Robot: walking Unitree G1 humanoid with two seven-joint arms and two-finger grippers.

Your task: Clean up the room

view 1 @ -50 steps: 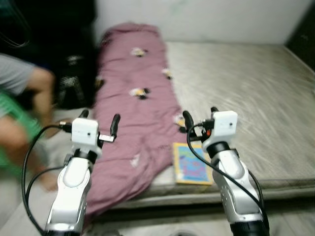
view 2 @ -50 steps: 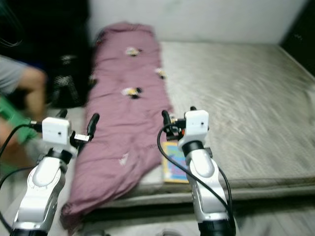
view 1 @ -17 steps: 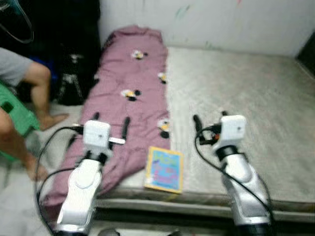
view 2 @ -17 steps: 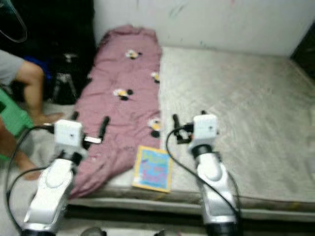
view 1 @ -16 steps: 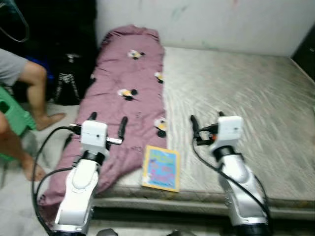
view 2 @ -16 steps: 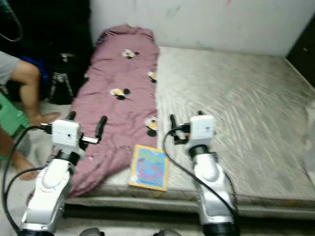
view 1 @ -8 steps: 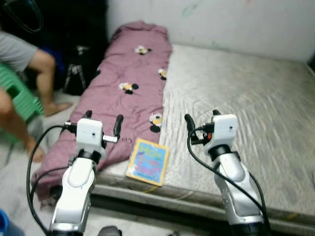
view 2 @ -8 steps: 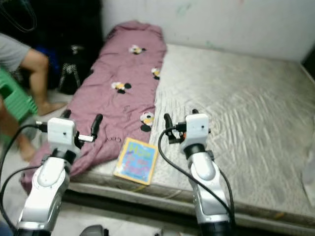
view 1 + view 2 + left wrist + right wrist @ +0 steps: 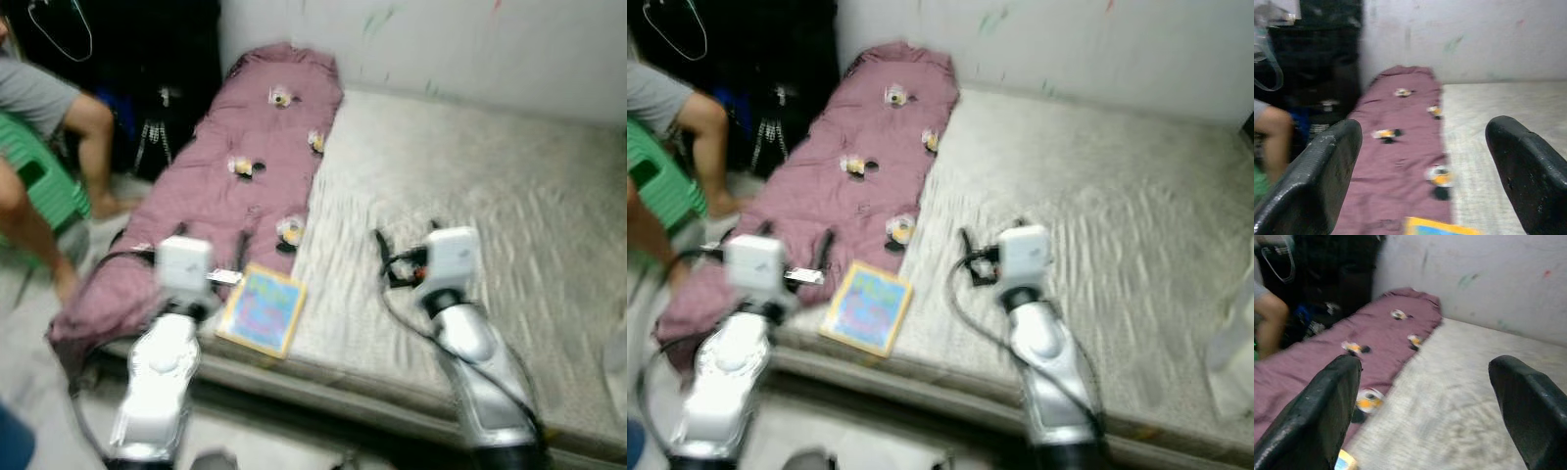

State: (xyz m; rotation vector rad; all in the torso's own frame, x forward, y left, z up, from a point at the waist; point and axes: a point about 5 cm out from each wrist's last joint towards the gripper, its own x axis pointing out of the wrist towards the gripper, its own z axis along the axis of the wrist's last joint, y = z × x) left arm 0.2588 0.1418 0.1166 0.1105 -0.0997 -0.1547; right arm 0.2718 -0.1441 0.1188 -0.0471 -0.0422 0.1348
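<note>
While we stand at the bed's (image 9: 509, 215) near edge, our left claw (image 9: 186, 245) and right claw (image 9: 407, 250) hover with fingers spread and empty. Between them, just beside the left claw, lies the book (image 9: 261, 308), likely the first thing to tidy. Beyond that claw, the purple blanket (image 9: 245, 176) stretches away, one end spilling off the bed. A person (image 9: 44, 147) sits beyond the left claw.

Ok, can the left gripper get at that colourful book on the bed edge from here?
Probably yes. The left gripper is open and hovers just beside the book, which lies flat at the mattress edge next to the purple blanket. Nothing lies between them.
</note>
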